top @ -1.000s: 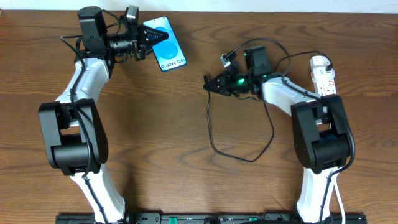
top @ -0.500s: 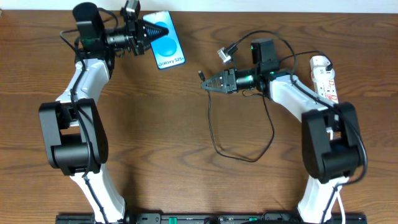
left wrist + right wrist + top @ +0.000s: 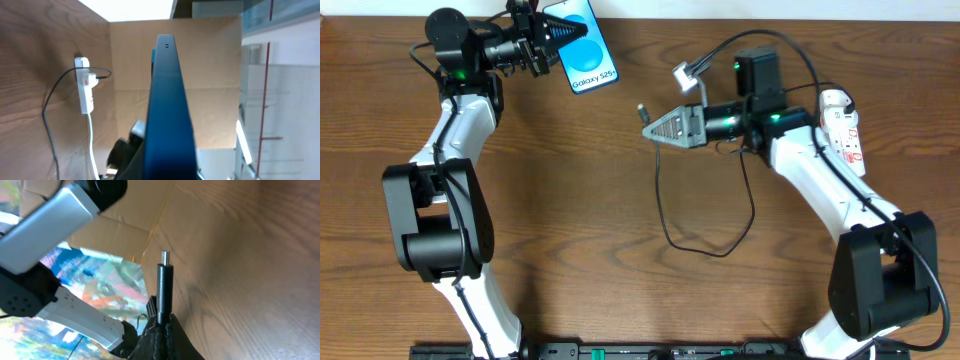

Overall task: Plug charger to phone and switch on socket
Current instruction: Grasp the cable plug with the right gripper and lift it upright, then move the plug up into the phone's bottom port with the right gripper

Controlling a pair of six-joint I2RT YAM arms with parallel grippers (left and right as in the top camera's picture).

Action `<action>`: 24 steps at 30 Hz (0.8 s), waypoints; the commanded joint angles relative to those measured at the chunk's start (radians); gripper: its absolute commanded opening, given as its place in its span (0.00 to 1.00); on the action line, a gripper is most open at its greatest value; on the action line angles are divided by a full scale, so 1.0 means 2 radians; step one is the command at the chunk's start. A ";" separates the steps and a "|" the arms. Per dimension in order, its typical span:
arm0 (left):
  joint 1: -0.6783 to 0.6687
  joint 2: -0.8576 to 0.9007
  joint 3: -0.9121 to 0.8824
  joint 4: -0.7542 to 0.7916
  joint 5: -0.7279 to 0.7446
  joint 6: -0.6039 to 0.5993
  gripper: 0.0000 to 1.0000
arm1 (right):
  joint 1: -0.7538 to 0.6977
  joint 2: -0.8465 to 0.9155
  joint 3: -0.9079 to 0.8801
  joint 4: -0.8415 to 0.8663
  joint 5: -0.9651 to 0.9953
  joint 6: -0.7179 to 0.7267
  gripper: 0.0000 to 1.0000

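My left gripper (image 3: pixel 552 34) is shut on the phone (image 3: pixel 584 47), a light blue screen with "Galaxy S25" text, held up at the back of the table, left of centre. In the left wrist view the phone (image 3: pixel 169 110) shows edge-on between the jaws. My right gripper (image 3: pixel 655 130) is shut on the charger plug (image 3: pixel 643 110), lifted right of the phone. In the right wrist view the black plug (image 3: pixel 165 292) stands up from the closed jaws (image 3: pixel 161 322), metal tip free. The thin black cable (image 3: pixel 665 215) loops over the table. The socket (image 3: pixel 844 128) lies at the far right.
The socket also shows in the left wrist view (image 3: pixel 86 90), with a white adapter on top, a thin black cable and a thick white cord (image 3: pixel 93 145) running from it. A small grey camera sits above the right gripper.
My left gripper has carried the phone farther up toward the table's back edge. My right arm has swung out and lifted, and its gripper has gone well up with the plug.
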 commanded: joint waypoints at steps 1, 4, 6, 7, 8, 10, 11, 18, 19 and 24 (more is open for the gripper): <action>-0.003 -0.007 0.006 0.005 -0.022 -0.011 0.07 | 0.026 -0.003 0.003 0.002 0.014 -0.004 0.01; -0.005 -0.007 0.006 0.005 -0.020 0.006 0.08 | 0.038 -0.003 0.003 0.014 0.014 0.007 0.01; -0.005 -0.007 0.006 0.005 -0.016 0.016 0.07 | 0.040 -0.003 0.003 0.022 0.009 0.015 0.01; -0.005 -0.007 0.006 0.005 -0.014 0.022 0.08 | 0.040 -0.003 0.003 0.029 0.001 0.018 0.01; -0.005 -0.007 0.006 0.005 -0.011 0.026 0.07 | 0.040 -0.003 0.003 0.035 -0.007 0.022 0.01; -0.005 -0.007 0.006 0.005 -0.008 0.028 0.07 | 0.039 -0.003 0.003 0.048 -0.018 0.033 0.01; -0.005 -0.007 0.006 0.005 -0.006 0.028 0.08 | 0.039 -0.003 0.003 0.056 -0.022 0.037 0.01; -0.005 -0.007 0.006 0.005 0.003 0.030 0.08 | 0.039 -0.003 0.003 0.099 -0.024 0.061 0.01; -0.005 -0.007 0.006 0.005 0.003 0.030 0.07 | 0.039 -0.003 0.003 0.104 -0.024 0.061 0.01; -0.006 -0.007 0.006 0.005 0.004 0.031 0.07 | 0.040 -0.003 0.003 0.113 -0.023 0.064 0.01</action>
